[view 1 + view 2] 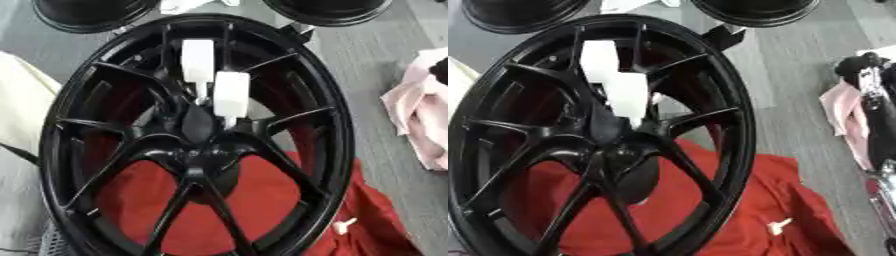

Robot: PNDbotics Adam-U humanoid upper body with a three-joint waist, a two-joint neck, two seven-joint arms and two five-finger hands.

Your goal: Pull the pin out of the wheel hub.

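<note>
We find the wheel [197, 145] filling the middle of the view, lying over a cloth [262, 200] that spreads below it and out to its lower right. Two pins [231, 95] sit side by side among the spokes just above the hub [199, 131], the left one farther back. Behind the wheel lie two more wheels [92, 12], one at each upper corner. To the right, well apart, lies a rag [420, 125]. A small peg [779, 226] rests on the cloth at lower right.
</note>
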